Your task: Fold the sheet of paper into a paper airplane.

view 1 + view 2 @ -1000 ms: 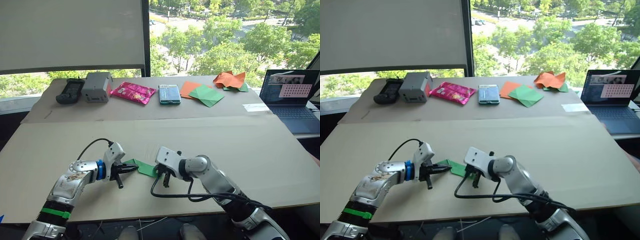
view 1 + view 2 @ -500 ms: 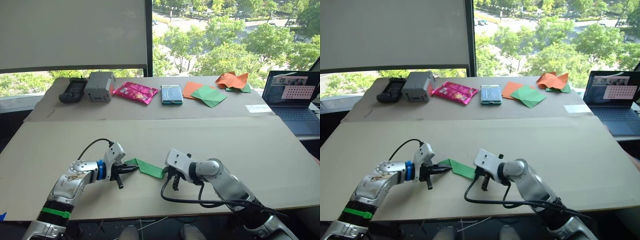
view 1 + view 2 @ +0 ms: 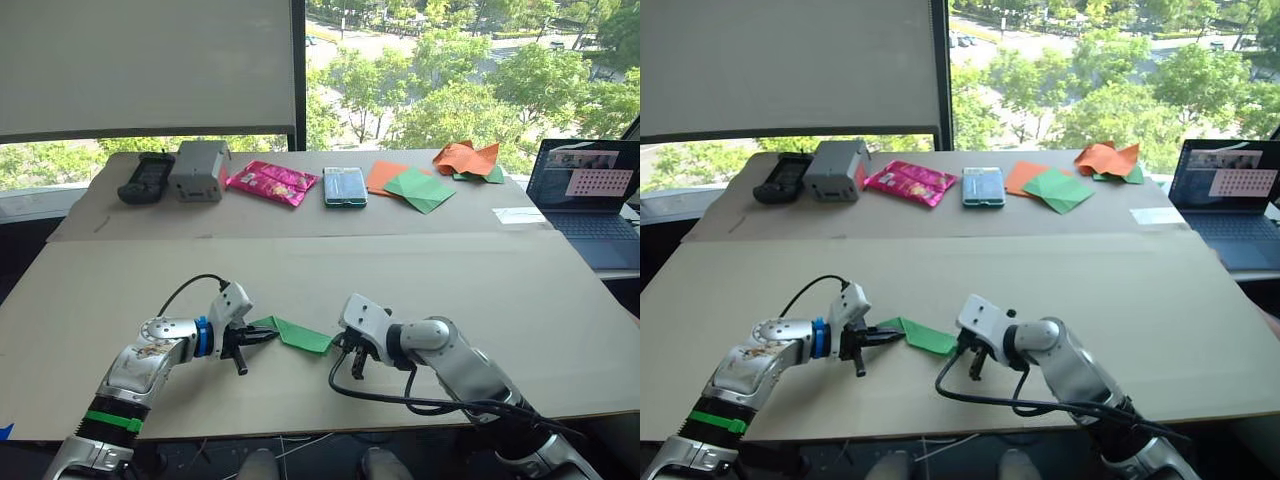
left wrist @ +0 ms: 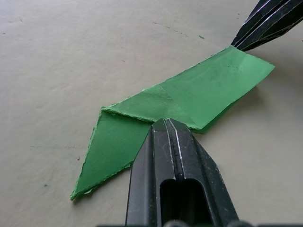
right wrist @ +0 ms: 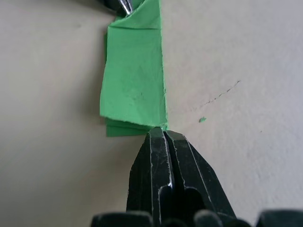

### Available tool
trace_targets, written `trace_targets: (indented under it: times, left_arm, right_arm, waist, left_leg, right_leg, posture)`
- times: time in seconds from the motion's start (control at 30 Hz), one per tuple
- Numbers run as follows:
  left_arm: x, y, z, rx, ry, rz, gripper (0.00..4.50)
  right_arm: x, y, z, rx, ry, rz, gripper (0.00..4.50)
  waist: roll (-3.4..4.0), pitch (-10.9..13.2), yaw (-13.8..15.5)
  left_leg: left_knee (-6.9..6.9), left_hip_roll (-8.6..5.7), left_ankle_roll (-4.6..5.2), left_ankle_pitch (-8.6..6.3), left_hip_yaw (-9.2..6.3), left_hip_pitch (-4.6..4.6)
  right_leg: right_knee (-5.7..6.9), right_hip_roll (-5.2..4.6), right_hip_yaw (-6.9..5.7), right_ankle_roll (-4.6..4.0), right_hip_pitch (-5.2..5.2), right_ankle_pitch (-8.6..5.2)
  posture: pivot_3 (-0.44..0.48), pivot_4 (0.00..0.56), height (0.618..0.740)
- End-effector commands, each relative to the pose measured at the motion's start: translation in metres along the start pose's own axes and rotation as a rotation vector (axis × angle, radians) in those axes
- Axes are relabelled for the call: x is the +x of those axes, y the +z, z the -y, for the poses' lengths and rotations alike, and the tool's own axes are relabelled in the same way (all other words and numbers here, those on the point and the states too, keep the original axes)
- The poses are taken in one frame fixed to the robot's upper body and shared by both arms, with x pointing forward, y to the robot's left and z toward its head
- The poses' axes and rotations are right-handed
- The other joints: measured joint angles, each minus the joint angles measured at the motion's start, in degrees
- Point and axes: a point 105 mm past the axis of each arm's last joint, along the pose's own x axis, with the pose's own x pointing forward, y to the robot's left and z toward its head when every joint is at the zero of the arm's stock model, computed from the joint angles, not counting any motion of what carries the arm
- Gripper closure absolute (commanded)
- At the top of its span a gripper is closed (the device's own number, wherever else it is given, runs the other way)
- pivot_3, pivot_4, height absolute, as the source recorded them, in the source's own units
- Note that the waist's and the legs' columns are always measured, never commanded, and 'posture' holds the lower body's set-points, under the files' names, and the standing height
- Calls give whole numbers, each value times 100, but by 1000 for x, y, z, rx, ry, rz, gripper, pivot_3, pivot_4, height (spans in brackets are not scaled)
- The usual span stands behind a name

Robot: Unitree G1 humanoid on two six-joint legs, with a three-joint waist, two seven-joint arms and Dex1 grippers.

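A bright green sheet of paper (image 3: 296, 334), folded into a narrow strip with a pointed flap, lies on the tan worktop (image 3: 420, 280) between the two arms. The left end effector (image 3: 262, 339) is clenched on the strip's near edge. The right end effector (image 3: 346, 348) has its fingers pressed together, its tips touching a corner of the strip's other end without gripping it.

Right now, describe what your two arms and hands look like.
Both arms are silver-grey metal with black cables looping beside them. The left arm has a blue ring at the wrist and a green band further back; the right arm has neither. The left hand and the right hand each have two black ridged fingers on a white block.
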Motion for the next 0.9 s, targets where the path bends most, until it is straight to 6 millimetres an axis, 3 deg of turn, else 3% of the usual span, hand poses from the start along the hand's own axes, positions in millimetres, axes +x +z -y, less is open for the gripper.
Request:
trace_targets:
  times: [0.03,0.13,0.27,0.4,0.77,0.9]
  left_arm:
    - [1,-7,0,-12,5,-33,4500]
    - [1,-7,0,-11,5,-35,4500]
    - [0,-6,0,-9,6,-36,4500]
    - [0,-5,0,-7,8,-34,4500]
    - [0,-3,1,-6,16,-22,4500]
    - [1,16,2,-9,8,41,4500]
  right_arm:
    - [-8,46,5,-66,-36,189,4474]
    - [-7,63,-1,-82,-21,264,4474]
    - [5,57,-10,-91,0,241,4474]
    - [10,53,-6,-91,-17,219,4474]
    - [39,-13,-30,24,58,-15,4474]
    - [40,-30,-28,37,43,-83,4474]
  waist:
    - [4,5,-2]
    - [5,7,-2]
    - [5,7,-4]
    - [7,8,-7]
    - [10,5,-20]
    - [10,5,-14]
  left_leg:
    - [0,0,0,0,0,0]
    - [0,0,1,0,0,0]
    - [0,0,1,1,0,-2]
    - [0,0,1,1,0,-3]
    - [0,0,2,1,0,2]
    - [-1,1,1,1,0,6]
  right_leg:
    - [0,1,0,0,0,0]
    - [0,1,0,0,1,0]
    - [0,1,0,0,3,0]
    - [0,1,0,0,0,0]
    - [1,1,1,0,5,0]
    - [2,2,1,0,6,0]
  posture:
    - [0,150,721]
    - [0,150,721]
    - [0,150,721]
    - [0,150,721]
    - [0,150,721]
    - [0,150,721]
